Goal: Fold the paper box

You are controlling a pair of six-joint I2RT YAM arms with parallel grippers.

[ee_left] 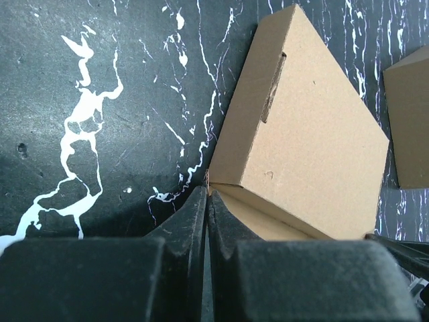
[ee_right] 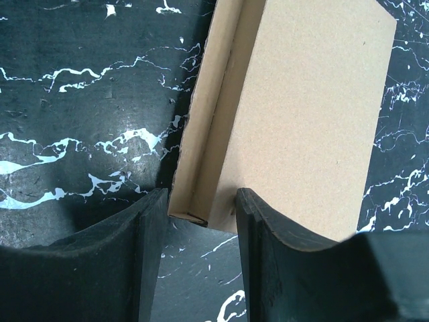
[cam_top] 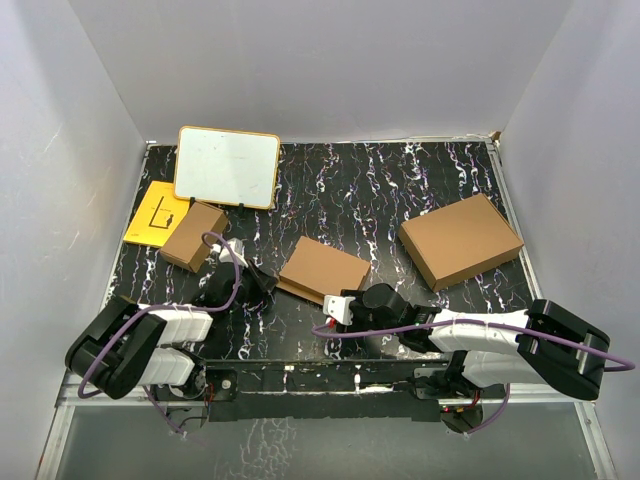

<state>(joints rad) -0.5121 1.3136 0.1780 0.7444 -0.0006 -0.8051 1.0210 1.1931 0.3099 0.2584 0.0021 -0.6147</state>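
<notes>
Steadying the paper box (cam_top: 322, 270) at the middle of the table (cam_top: 400, 190).
Pressing the clenched left gripper (ee_left: 208, 196) against its left corner, probably as a stop; spreading the released right gripper (ee_right: 201, 198) astride the gaping front wall, likely for tucking; revealing that gap through the right wrist view.

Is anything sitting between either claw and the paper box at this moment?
Nothing visible does. The left claw is shut, with its tips right at a corner of the paper box. The right claw is open, with the end of one of the box's edge walls between its fingers.
</notes>
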